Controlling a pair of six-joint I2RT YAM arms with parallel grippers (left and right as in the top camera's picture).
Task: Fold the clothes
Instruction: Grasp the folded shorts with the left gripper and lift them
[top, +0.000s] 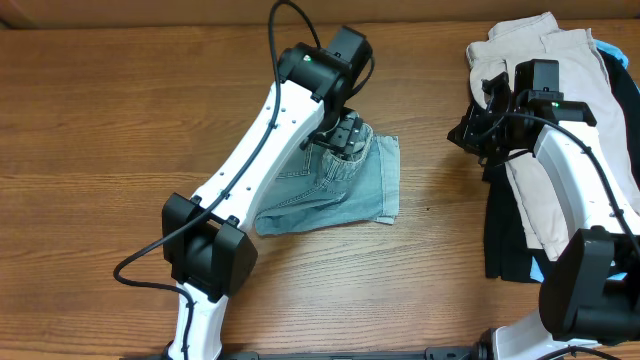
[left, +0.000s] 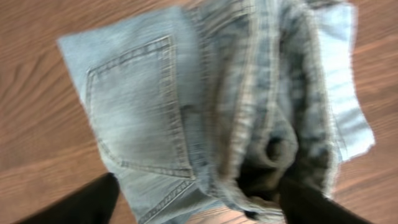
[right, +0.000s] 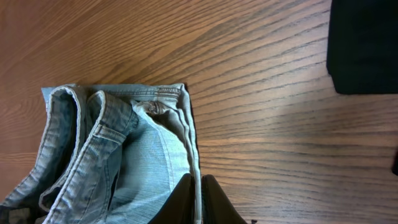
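Wooden table (top: 100, 150) (probably laminate)

Faded denim shorts (top: 345, 185) folded, bunched mid-table; beige, black garments (top: 545, 50) piled right.

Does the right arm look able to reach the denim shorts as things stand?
Probably yes: only bare table lies between the right gripper and the denim shorts; the left gripper covers just their top edge.

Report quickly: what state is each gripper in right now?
Left gripper: open, fingers above the bunched denim shorts.
Right gripper: closed, apparently holding nothing.
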